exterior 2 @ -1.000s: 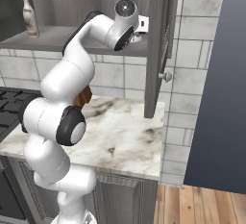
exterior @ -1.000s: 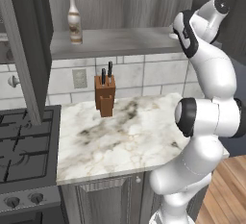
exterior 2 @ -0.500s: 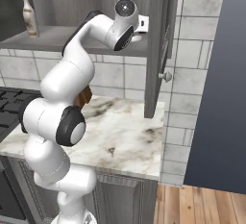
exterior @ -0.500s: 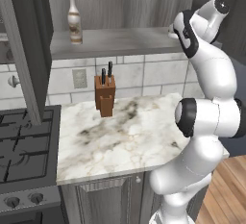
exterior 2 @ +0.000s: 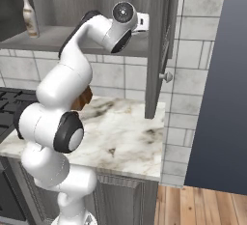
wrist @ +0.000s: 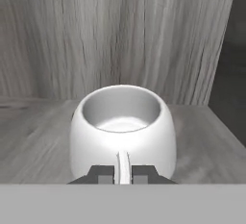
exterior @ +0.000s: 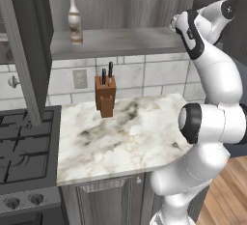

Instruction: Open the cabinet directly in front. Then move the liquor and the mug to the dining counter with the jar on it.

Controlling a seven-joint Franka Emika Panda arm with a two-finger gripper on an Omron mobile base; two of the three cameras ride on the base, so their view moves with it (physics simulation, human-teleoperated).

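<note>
The mug [wrist: 122,129] is held just above the cabinet [wrist: 120,35] shelf, our gripper [wrist: 123,174] pinched tight on its thin handle. We risk it swinging or slipping, since the hold is so narrow.

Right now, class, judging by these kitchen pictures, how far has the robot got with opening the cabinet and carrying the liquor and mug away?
Done: the cabinet stands open, both doors swung wide. In hand: the gripper is shut on the handle of the mug, which is held just above the cabinet shelf. Left: carry the mug to the dining counter, then fetch the liquor, standing untouched at the shelf's left end.
</note>
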